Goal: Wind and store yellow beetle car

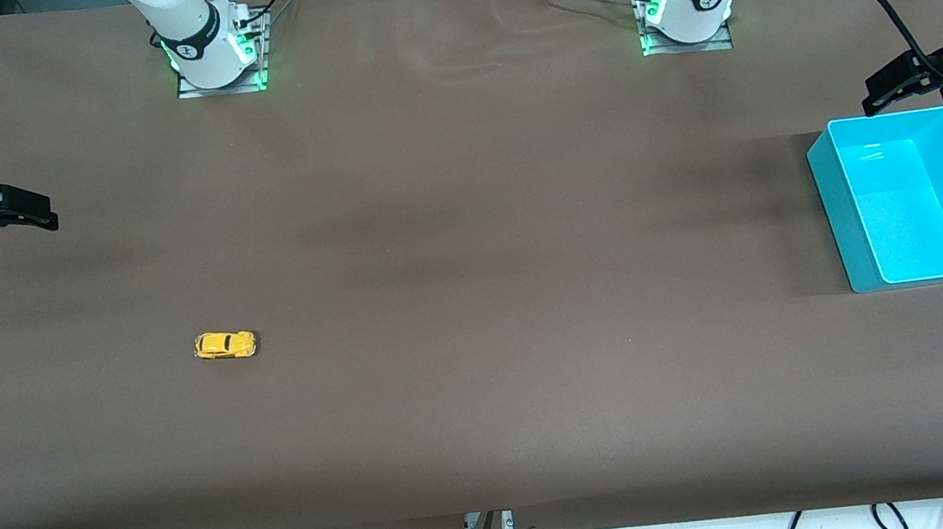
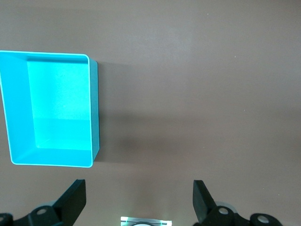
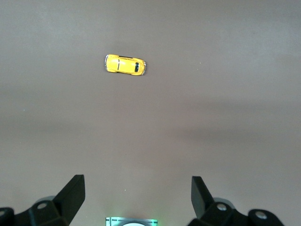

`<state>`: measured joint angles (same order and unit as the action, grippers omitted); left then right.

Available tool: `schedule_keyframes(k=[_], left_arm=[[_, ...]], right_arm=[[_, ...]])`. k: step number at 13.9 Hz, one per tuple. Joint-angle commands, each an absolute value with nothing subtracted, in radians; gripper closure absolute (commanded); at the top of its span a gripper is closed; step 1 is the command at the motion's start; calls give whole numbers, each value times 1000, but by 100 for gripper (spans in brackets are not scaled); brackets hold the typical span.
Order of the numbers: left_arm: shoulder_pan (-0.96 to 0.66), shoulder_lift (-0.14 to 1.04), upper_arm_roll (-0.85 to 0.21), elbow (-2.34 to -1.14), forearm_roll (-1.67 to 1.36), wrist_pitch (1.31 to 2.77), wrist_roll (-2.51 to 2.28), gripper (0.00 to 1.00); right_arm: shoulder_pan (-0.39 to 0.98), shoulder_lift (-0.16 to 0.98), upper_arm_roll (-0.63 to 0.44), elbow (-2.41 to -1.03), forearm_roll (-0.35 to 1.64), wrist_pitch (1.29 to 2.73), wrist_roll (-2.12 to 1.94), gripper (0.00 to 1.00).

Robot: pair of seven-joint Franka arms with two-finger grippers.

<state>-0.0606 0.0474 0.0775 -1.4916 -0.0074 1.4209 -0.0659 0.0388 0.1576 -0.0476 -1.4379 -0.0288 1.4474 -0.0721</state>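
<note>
One small yellow beetle car [image 1: 225, 346] sits on its wheels on the bare brown table [image 1: 485, 387], toward the right arm's end and nearer to the front camera than either robot base, lying lengthwise along the table with nothing touching it. Well apart from it, at the left arm's end, stands the teal bin [image 1: 851, 248], open at the top and empty as far as its visible floor shows. The right gripper [image 3: 136, 193] hangs in the air at the right arm's end of the table, its fingers spread wide with nothing between them, and the car shows in its wrist view some way off. The left gripper [image 2: 138, 195] hangs just beside the bin, likewise wide open and empty, and this arm appears to be waiting. Judging from this, no step is yet under way: the car is neither gripped nor wound. The next move probably calls for the right gripper to descend over the car and close across its narrow body; which end is the car's front I cannot tell from here.
</note>
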Motion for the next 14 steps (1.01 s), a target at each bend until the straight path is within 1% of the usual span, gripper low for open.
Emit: schedule_keyframes(k=[1,14], left_arm=[[-64,58,77,-1460,20,1397,-63,0],[-64,60,75,-1460,20,1397,-63,0]], right_arm=[[26,144,-29,-1453,-44,1459,-60,0],[26,153,-29,-1439,-43,1459,-60,0]])
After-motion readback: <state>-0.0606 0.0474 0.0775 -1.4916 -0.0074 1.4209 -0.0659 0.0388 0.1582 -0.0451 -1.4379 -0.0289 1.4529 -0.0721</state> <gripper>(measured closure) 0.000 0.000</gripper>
